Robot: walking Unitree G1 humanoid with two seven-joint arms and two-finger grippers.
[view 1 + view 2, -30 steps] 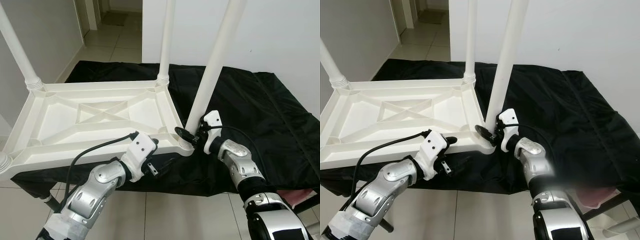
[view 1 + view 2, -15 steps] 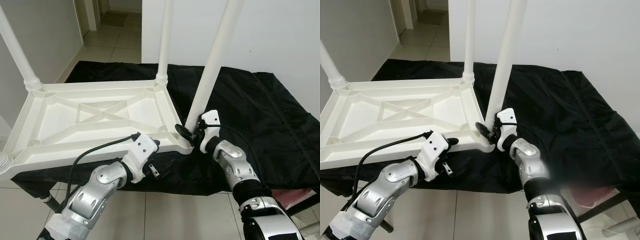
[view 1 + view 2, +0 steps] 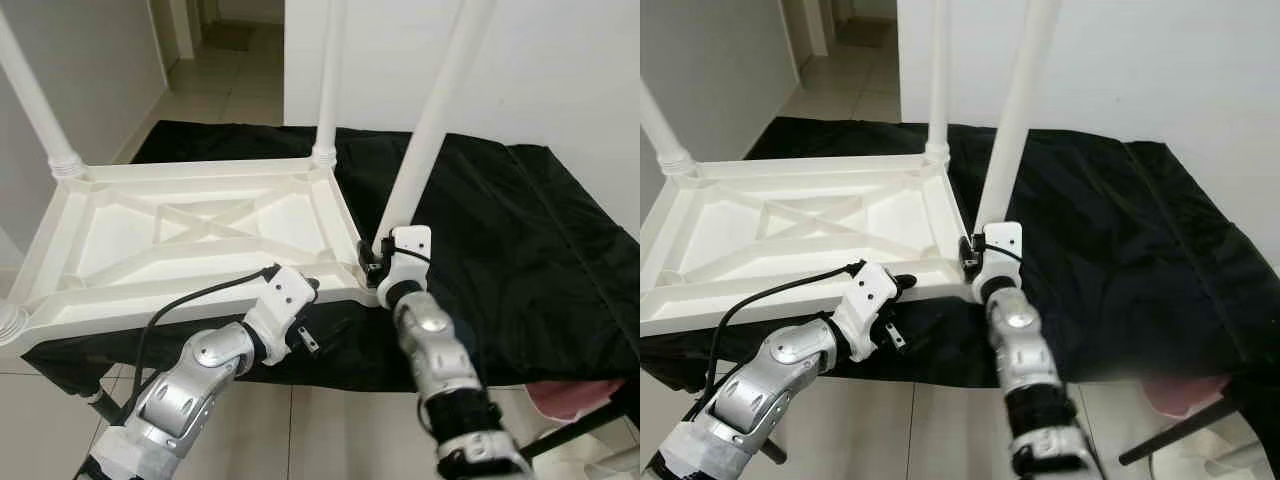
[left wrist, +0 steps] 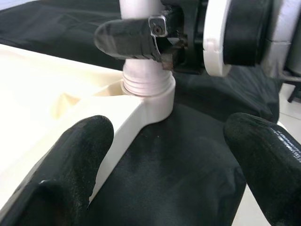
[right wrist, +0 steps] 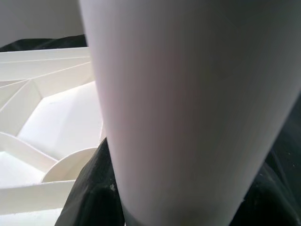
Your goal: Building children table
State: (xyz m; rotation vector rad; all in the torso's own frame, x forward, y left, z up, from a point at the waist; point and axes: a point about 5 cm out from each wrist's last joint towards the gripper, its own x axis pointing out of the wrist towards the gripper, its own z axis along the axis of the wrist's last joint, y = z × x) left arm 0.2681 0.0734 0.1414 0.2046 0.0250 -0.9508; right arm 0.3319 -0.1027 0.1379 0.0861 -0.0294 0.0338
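Two grippers work at the near right corner of the upturned white table top (image 3: 190, 225), which lies across a black-covered bench (image 3: 520, 230) in the middle of the frame. The left gripper (image 3: 305, 320), low and centre, hangs spread wide just under the table's near rim, its fingers (image 4: 70, 160) open on either side of the corner socket (image 4: 150, 94) and holding nothing. Just beyond, the right gripper (image 3: 375, 262) is clamped round the foot of the leg (image 3: 425, 150), right where the ribbed end enters the socket. To do the step well, the leg probably needs keeping upright in the socket while it is pressed or twisted home, with the left gripper steadying the corner. Further back, two more legs (image 3: 328, 80) stand upright. The corner sits back from the bench's front edge; open black cloth lies to the right.
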